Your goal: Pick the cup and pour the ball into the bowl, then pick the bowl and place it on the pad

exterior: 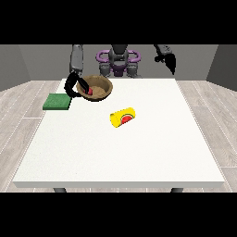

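Observation:
A brown bowl [101, 88] stands at the table's back left with a red ball [90, 91] inside it. The hand at the view's left [74, 85] is at the bowl's left rim, its fingers curled over the edge into the bowl. A yellow cup [122, 116] lies on its side near the table's middle, the red print on its wall facing the camera. A green pad [57, 102] lies flat at the table's left edge, just left of the bowl. The hand at the view's right [169, 60] hangs raised above the table's back right, holding nothing.
The white table [120, 152] stretches wide towards the camera in front of the cup. The robot's torso [118, 62] stands behind the table's back edge.

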Available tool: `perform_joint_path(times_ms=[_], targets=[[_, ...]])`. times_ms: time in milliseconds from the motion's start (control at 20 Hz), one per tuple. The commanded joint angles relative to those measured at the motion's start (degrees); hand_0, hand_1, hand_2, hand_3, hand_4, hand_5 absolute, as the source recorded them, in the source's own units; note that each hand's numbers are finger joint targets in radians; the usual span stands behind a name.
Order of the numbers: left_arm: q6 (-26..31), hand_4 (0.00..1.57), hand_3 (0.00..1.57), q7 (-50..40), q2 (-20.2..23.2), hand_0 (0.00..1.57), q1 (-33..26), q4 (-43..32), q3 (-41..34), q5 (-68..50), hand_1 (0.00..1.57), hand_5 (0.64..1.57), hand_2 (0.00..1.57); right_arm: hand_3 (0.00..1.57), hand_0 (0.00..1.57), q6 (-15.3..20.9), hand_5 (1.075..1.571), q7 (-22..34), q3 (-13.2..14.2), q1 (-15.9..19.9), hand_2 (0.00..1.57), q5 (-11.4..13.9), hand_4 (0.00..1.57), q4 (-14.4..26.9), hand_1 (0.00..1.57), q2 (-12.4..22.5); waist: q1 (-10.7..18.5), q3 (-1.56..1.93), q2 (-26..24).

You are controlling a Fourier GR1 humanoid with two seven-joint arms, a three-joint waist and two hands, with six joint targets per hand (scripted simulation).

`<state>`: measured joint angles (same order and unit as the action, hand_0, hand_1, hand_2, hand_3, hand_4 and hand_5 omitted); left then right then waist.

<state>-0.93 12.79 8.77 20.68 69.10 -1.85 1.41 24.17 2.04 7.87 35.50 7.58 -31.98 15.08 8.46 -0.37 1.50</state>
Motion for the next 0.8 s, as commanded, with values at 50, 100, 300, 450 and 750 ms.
perform_joint_path(times_ms=[50,100,300,450,750], targets=[[-0.3,1.00,0.00,-0.2,1.6,0.00,-4.2,-4.9,-3.1,-0.7,0.00,1.404,0.00,0.89,1.57,-4.2,1.567,13.7,-4.0,3.6,1.57,2.4,0.81,-2.5,1.57,1.0,-6.1,0.28,-9.1],[0.3,1.01,0.00,0.2,1.3,0.00,-4.3,-5.2,-3.6,-1.6,0.00,1.407,0.00,0.78,1.57,-5.2,1.568,13.1,-3.8,3.1,1.57,1.7,0.82,-4.3,1.57,0.8,-7.2,0.32,-7.6],[-1.4,1.00,0.00,5.4,1.9,0.00,-3.7,-5.1,-4.7,-0.4,0.00,1.414,0.00,0.75,1.57,-12.2,1.570,11.0,0.8,3.0,1.57,-2.3,0.79,-5.8,1.57,8.3,-8.1,0.35,-1.3],[0.7,1.02,0.00,3.5,2.1,0.00,-4.0,-1.1,-3.8,-1.2,0.00,1.431,0.00,0.47,1.57,-15.0,1.570,6.9,4.1,-0.4,1.57,-4.1,0.83,-4.8,1.57,13.0,-5.4,0.39,0.1],[4.8,1.25,0.00,3.5,6.8,0.00,-1.5,-0.8,-8.8,-5.4,0.00,1.503,0.00,0.22,1.57,-16.5,1.570,1.9,6.2,-3.5,1.57,-4.4,0.88,-5.2,1.57,16.2,-4.7,0.40,3.0]])
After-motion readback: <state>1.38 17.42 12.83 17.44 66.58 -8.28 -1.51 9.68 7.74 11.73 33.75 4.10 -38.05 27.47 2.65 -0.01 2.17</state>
